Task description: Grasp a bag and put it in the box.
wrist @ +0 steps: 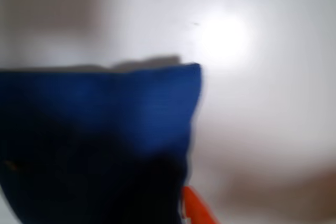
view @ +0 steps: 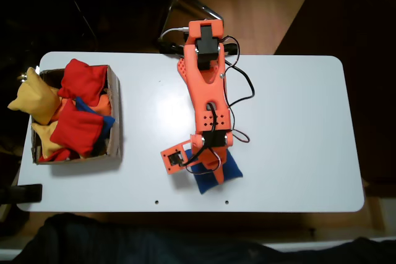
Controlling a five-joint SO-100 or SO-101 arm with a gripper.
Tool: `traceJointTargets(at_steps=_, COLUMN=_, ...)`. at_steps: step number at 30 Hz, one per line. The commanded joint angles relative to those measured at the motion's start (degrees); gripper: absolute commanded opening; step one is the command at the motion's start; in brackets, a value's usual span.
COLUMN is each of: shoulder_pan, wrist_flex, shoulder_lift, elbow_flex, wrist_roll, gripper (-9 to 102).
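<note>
The blue bag (view: 221,175) lies on the white table (view: 297,134) near its front edge, partly under my orange arm. My gripper (view: 207,166) is right on top of it, and the arm hides the jaws. In the blurred wrist view the bag (wrist: 100,124) fills the lower left, with one orange fingertip (wrist: 196,209) just beside its right edge. The brown cardboard box (view: 116,112) stands at the table's left end, well away from the gripper.
The box holds red beanbags (view: 79,129), yellow beanbags (view: 34,98) that spill over its left wall, and a bit of blue. Black cables (view: 242,85) trail along the arm. A dark clamp (view: 25,193) sits at the front left corner.
</note>
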Motion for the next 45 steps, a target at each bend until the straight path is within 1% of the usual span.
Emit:
traceJointTargets(at_steps=1, shoulder_pan=-0.62, wrist_flex=0.44, shoulder_lift=-0.35, elbow_flex=-1.23, wrist_roll=-0.18, gripper=82)
traceJointTargets(at_steps=17, shoulder_pan=-0.18, wrist_flex=0.62, shoulder_lift=-3.16, elbow_flex=-0.88, wrist_roll=-2.46, gripper=82)
traceJointTargets(at_steps=27, shoulder_pan=-0.70, wrist_flex=-0.97, shoulder_lift=-5.62, elbow_flex=-0.88, wrist_roll=-3.60, gripper=82)
traceJointTargets(at_steps=45, shoulder_pan=-1.05, wrist_flex=-1.85, shoulder_lift=-10.99, elbow_flex=-6.33, wrist_roll=-5.10, gripper=82)
